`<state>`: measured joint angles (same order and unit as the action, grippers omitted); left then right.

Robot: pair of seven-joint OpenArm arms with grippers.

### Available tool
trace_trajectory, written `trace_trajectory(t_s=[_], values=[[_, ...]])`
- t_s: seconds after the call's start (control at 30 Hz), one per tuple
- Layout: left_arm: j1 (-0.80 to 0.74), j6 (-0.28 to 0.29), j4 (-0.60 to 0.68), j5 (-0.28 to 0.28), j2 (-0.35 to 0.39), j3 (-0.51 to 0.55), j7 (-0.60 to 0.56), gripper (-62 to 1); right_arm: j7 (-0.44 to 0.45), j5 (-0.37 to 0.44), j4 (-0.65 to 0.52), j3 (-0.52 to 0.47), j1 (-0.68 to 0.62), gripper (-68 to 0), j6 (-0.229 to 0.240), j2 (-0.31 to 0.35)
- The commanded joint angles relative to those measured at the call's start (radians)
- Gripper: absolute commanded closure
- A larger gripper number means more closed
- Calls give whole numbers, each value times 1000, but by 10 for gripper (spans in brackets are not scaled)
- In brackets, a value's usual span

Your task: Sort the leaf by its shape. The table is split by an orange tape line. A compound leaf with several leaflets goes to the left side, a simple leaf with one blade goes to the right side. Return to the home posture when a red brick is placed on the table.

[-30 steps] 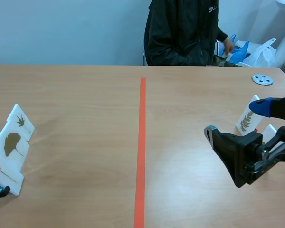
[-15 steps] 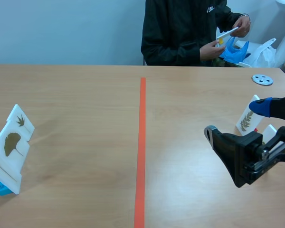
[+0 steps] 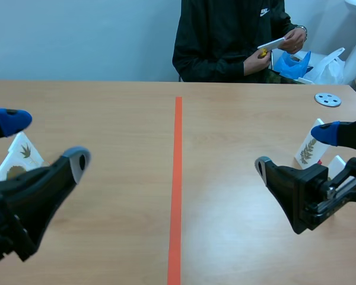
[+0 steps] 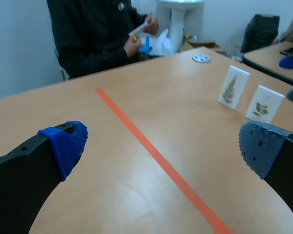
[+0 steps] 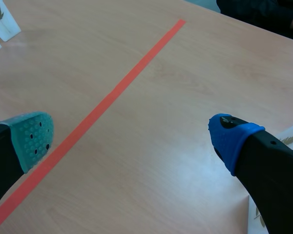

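Across the counter (image 3: 107,107), beyond the tape line (image 3: 177,178), the likely next leaf card (image 3: 272,43) is in the person's (image 3: 225,41) hands; left tool (image 3: 44,139) and right tool (image 3: 292,149) hang spread, empty, awaiting its placement and shape check.

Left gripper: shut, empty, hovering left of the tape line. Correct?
No, the left gripper is open: the left wrist view shows its pads far apart. Empty and left of the tape line is right.
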<state>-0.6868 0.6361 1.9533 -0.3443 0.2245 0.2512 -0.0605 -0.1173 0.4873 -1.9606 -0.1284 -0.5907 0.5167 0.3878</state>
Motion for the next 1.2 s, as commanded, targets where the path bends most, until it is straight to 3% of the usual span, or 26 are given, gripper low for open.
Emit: trace_trajectory(t_s=[0.0,0.13,0.27,0.43,1.17], values=[[0,-8,-5,-12,18,-45,12,-623,15,14,-2,-2,12,-679,-1,1],[5,-101,-6,-3,28,-150,37,-623,18,14,-2,-2,12,-679,-1,1],[27,-230,-16,67,28,-233,53,-623,19,14,-2,-2,12,-679,-1,0],[74,-337,-67,69,28,-274,62,-623,19,14,-2,-2,12,-679,-1,0],[89,-334,-90,67,29,-274,61,-623,19,14,-2,-2,12,-679,-1,0]])
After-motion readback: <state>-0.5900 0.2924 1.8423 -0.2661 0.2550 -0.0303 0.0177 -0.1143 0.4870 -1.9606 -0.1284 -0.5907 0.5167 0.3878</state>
